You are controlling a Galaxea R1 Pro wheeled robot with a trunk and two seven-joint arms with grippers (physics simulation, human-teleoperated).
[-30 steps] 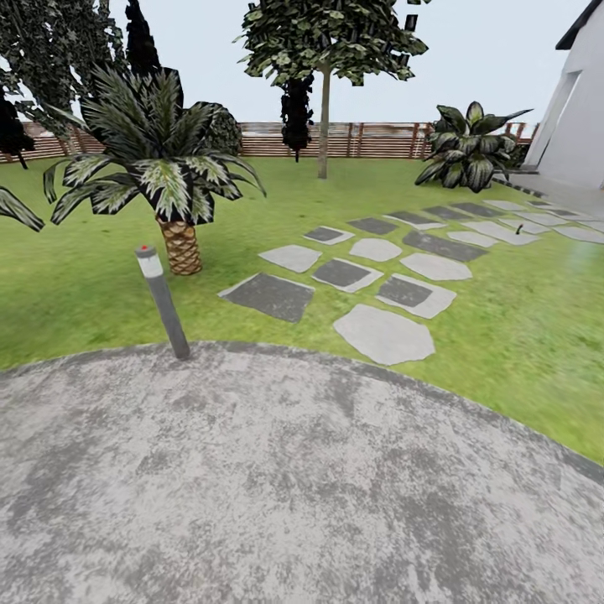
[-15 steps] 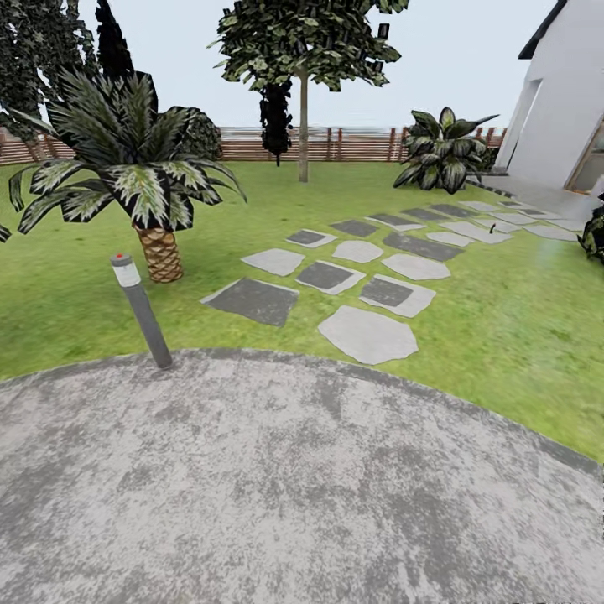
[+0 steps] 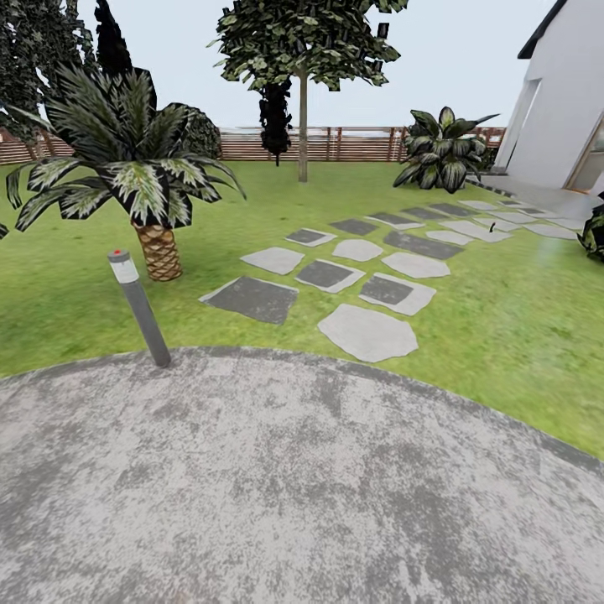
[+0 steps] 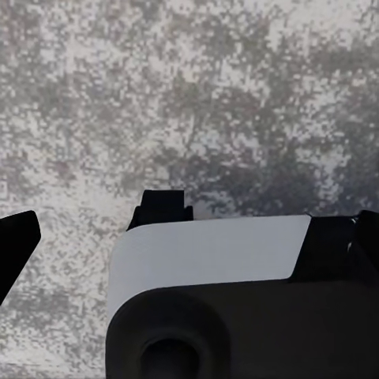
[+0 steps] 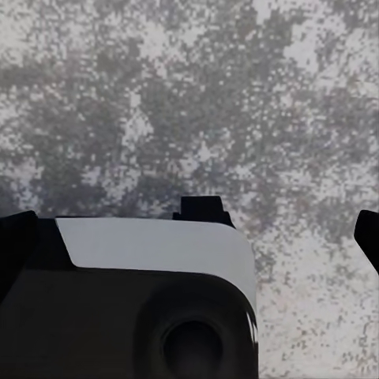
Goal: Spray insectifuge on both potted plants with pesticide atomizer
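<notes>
Two grippers, finger spread unreadable, nothing visibly held; view panned right then settled on patio (image 3: 294, 486), lamp (image 3: 138, 306); still searching for atomizer.

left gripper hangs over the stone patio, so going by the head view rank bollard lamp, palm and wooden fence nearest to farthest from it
1. bollard lamp, left, at the patio edge
2. palm, left, just behind it
3. wooden fence, far back across the lawn

Grey mottled patio (image 3: 294, 486), green lawn (image 3: 503, 335) (bollard (image 3: 141, 312) grey w/ red dot).
</notes>
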